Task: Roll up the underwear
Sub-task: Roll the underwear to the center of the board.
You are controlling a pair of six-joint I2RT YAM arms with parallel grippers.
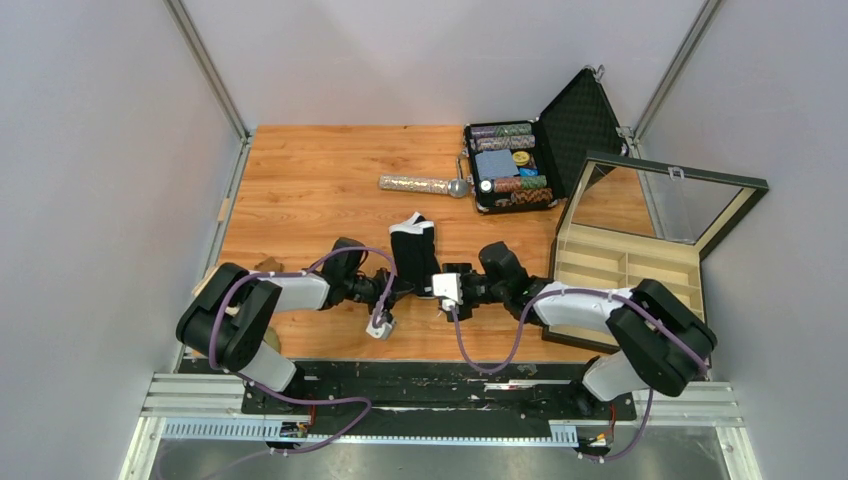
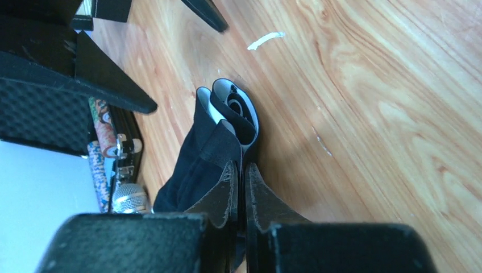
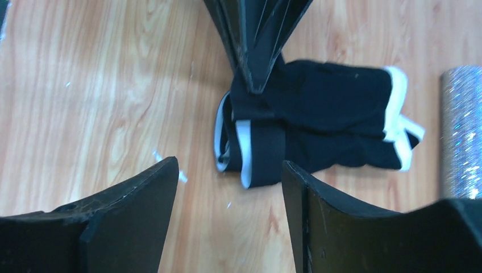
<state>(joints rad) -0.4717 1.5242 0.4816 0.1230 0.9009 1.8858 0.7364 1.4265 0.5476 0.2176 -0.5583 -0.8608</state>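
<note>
Table: wood-grain top with grey walls on three sides; both arm bases are bolted along its near edge.
Left end effector: fingers drawn almost together, pinching black cloth of the underwear at their tips. It sits low over the table and points toward the right arm.
Right end effector: fingers spread wide with nothing between them. It faces the left one and stops just short of the rolled end of the underwear.
Underwear position: black with a white waistband, lying on the table at centre, at the tips of the two end effectors. The near end is curled into a loose roll showing layers of white band; the far end lies flatter and has white trim.
Compartment box: at the right edge of the table beside the right arm, glass lid raised.
Microphone: glittery silver, lying flat beyond the underwear and apart from it.
Chip case: black and open at the far right, just beside the microphone head, with rows of chips inside.
</note>
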